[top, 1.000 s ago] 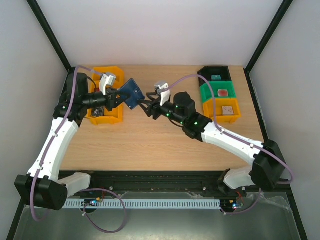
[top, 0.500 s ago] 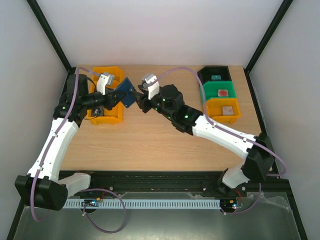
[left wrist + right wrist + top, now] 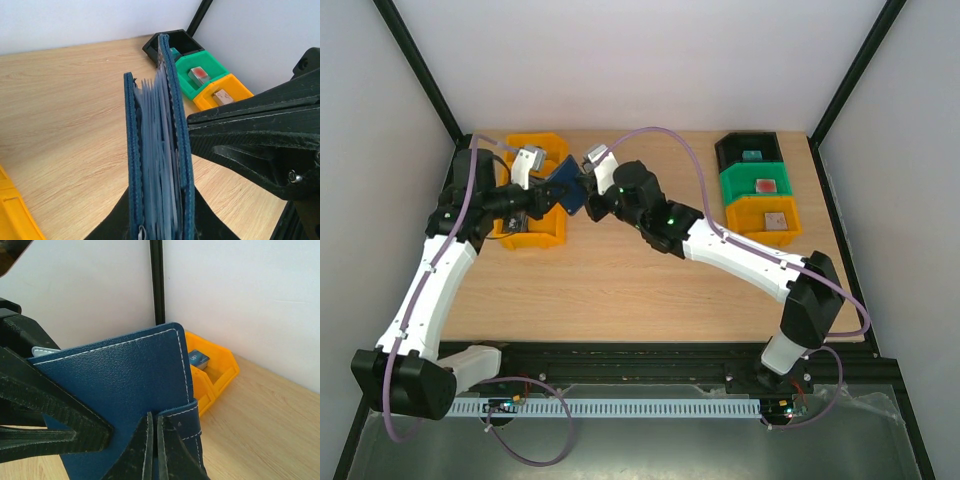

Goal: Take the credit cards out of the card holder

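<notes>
The card holder [image 3: 570, 185] is a dark navy wallet held upright above the table's back left. My left gripper [image 3: 548, 196] is shut on it. In the left wrist view the card holder [image 3: 131, 165] stands edge-on between my fingers [image 3: 112, 222], and clear plastic card sleeves are packed between its covers. My right gripper [image 3: 586, 193] meets the holder from the right. In the right wrist view its jaws [image 3: 153, 422] are shut on the holder's closing tab [image 3: 187, 422], in front of the navy cover [image 3: 125, 375].
An orange bin [image 3: 532, 228] lies under the left gripper, and a small blue item [image 3: 198, 359] shows inside it. Black [image 3: 748, 148], green [image 3: 760, 186] and orange [image 3: 772, 220] bins line the back right. The frame's black posts stand at the corners.
My right arm swung left up to the card holder and its jaws went from open to shut at the closing tab. The left gripper kept the holder in place.
</notes>
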`<state>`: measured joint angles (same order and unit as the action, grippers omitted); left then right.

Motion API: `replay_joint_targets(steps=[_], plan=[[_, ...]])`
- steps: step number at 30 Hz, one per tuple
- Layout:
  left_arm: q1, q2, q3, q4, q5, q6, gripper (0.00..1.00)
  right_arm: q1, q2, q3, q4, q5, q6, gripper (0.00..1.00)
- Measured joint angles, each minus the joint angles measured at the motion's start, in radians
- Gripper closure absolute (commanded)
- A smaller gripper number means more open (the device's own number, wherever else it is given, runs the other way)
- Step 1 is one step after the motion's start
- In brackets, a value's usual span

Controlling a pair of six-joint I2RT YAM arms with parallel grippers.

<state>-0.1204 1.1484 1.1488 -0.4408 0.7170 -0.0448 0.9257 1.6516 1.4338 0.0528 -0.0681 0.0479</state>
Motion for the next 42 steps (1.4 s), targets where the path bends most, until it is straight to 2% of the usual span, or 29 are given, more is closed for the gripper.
replay_joint_targets(steps=[4, 7, 11, 12, 15, 17, 19, 23, 25, 31, 42], plan=[[-0.003, 0.003, 0.0, -0.005, 0.0, 0.024, 0.98, -0.007, -0.003, -0.001, -0.015, 0.013, 0.006, 0.98], [-0.004, -0.006, 0.0, -0.045, 0.031, 0.07, 0.98, -0.069, -0.02, -0.037, -0.031, 0.047, 0.021, 0.99], [-0.008, -0.033, 0.0, -0.106, 0.056, 0.133, 0.98, -0.38, -0.038, -0.104, -0.086, 0.118, 0.044, 0.98], [-0.008, -0.039, 0.0, -0.122, 0.061, 0.15, 0.98, -0.435, -0.04, -0.113, -0.107, 0.122, 0.044, 0.91], [-0.008, -0.043, 0.001, -0.162, 0.072, 0.2, 0.98, -0.499, -0.06, -0.121, -0.164, 0.04, 0.016, 0.63], [-0.01, -0.043, 0.007, -0.201, 0.076, 0.243, 0.98, -0.489, -0.097, -0.122, -0.19, -0.104, -0.03, 0.51], [-0.016, -0.043, 0.028, -0.252, 0.076, 0.294, 0.98, -0.471, -0.148, -0.124, -0.198, -0.306, -0.076, 0.43], [-0.044, -0.039, 0.119, -0.373, 0.086, 0.444, 0.98, -0.433, -0.22, -0.124, -0.158, -0.662, -0.084, 0.4], [-0.062, -0.039, 0.166, -0.426, 0.103, 0.505, 0.98, -0.398, -0.23, -0.122, -0.142, -0.753, -0.087, 0.38], [-0.094, -0.039, 0.249, -0.544, 0.172, 0.655, 0.98, -0.263, -0.219, -0.1, -0.179, -0.892, -0.141, 0.41], [-0.105, -0.034, 0.249, -0.679, 0.227, 0.822, 0.98, -0.237, -0.219, -0.065, -0.254, -0.92, -0.209, 0.41]])
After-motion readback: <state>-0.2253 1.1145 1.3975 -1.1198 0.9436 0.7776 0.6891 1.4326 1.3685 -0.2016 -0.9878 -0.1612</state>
